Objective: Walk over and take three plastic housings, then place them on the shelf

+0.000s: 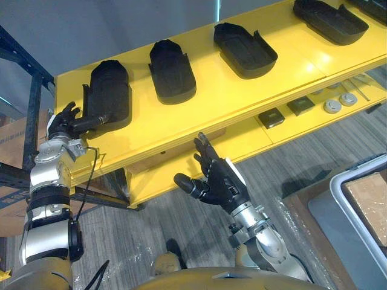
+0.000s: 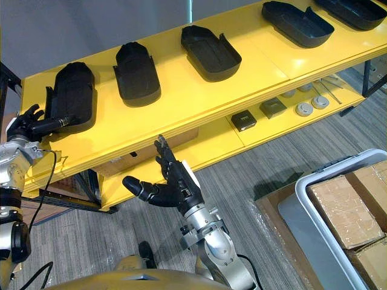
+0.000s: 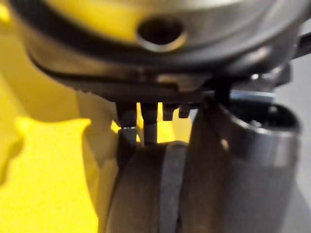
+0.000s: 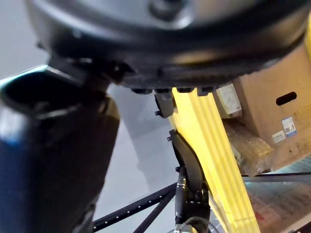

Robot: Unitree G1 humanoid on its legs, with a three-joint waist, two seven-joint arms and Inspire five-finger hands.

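1. Reaching over the near left corner of the yellow shelf [image 1: 230, 90], the left hand [image 1: 62, 121] sits level with the top board. Its wrist is bent to the right and the forearm rises almost vertically below it.
2. The left hand touches the near end of the leftmost housing [image 1: 110, 90]. It does not grip that housing.
3. The right hand [image 1: 221, 181] is held in the air just in front of the shelf's near edge, below the top board. Its forearm comes up from the near right.
4. The right hand is spread wide and empty: the fingers [image 1: 205, 156] are straight and point far, and the thumb stands out to the left.
5. The leftmost housing lies lengthwise, near to far, at the left end of the top board.
6. Four more lie in a row to its right, well apart from one another: the second housing [image 1: 172, 71], the third housing, the fourth housing and the fifth housing. The third and fourth lie hollow side up.
7. On the lower board, right of the right hand, lie two dark square parts [image 1: 271, 116] and four grey discs [image 1: 332, 106].
8. A cardboard box [image 1: 151, 163] sits under the shelf.
9. A grey bin [image 2: 335, 166] stands on the floor at the near right and holds brown cartons [image 2: 341, 211].
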